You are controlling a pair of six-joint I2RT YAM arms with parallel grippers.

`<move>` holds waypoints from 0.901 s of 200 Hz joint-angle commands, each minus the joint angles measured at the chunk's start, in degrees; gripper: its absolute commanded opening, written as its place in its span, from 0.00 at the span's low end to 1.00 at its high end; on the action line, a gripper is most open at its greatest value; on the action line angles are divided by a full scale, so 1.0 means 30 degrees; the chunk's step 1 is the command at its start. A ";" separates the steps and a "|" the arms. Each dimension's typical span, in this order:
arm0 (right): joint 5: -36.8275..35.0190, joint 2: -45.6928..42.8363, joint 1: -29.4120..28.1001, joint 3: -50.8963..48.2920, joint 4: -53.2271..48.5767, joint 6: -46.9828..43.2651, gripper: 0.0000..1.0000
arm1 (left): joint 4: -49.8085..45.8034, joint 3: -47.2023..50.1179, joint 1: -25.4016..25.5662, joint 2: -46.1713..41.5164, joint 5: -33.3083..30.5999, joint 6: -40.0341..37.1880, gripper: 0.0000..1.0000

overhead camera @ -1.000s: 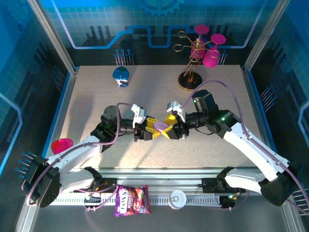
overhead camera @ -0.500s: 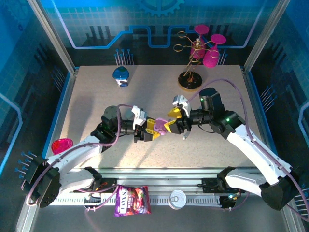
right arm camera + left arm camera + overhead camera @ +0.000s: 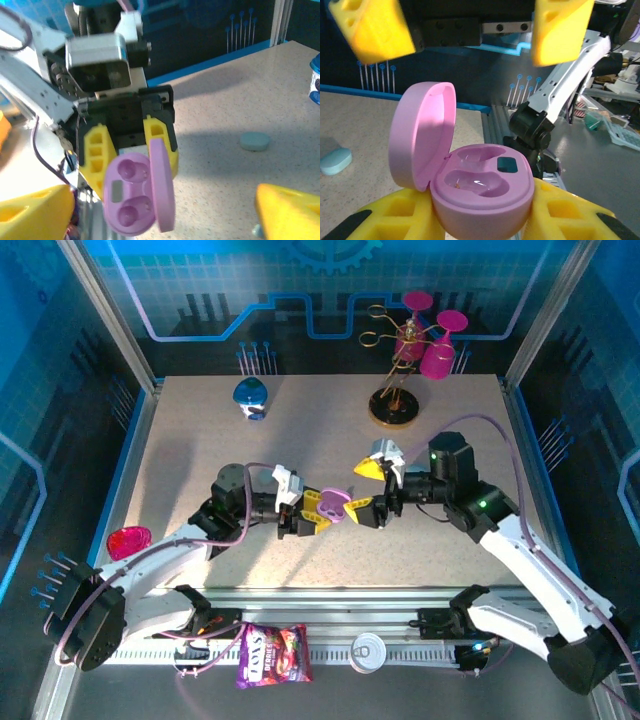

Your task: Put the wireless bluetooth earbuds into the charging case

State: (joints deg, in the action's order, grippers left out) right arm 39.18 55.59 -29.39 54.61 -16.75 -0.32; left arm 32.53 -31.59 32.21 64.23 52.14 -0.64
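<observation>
Both arms meet over the middle of the table (image 3: 200, 440). There the lilac case (image 3: 338, 505), clamped in the left gripper (image 3: 318, 512), faces the right gripper (image 3: 365, 490), whose jaws are spread wide. Behind them the surface is free between the blue container (image 3: 250, 397) and the glass stand (image 3: 398, 390). A pale blue case (image 3: 255, 141) lies flat on the table.

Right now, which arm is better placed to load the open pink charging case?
Right. The right gripper is open and empty, facing the charging case; the left gripper is shut on it.
</observation>
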 commanded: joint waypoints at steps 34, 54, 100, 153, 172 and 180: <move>-0.1727 -0.1550 0.4135 -0.3227 0.5918 0.5681 1.00 | 0.0571 0.1075 0.0071 -0.1796 -0.1819 -0.1555 0.27; -0.2903 -0.0649 0.5491 -0.3666 0.5984 0.7362 1.00 | 0.0115 0.1215 0.0052 -0.2346 -0.2004 -0.1828 0.27; -0.8047 0.3234 0.5222 -0.2234 0.1771 0.7574 0.89 | -0.0327 0.1209 0.0071 -0.2889 -0.1923 -0.1865 0.27; -1.3018 0.8026 0.2803 -0.0496 -0.0670 0.7629 0.80 | -0.0747 0.1063 0.0094 -0.2967 -0.1729 -0.1931 0.27; -1.4805 0.9762 0.1307 0.0366 -0.1106 0.7743 0.71 | -0.0680 0.1061 0.0095 -0.2920 -0.1621 -0.1880 0.27; -1.5239 1.0521 0.0731 0.0754 -0.1146 0.7807 0.67 | -0.0635 0.1078 0.0100 -0.2893 -0.1615 -0.1865 0.28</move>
State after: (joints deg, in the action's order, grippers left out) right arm 2.11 82.21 -22.57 52.69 -16.88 22.65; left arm 30.33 -28.38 32.21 56.40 46.72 -4.93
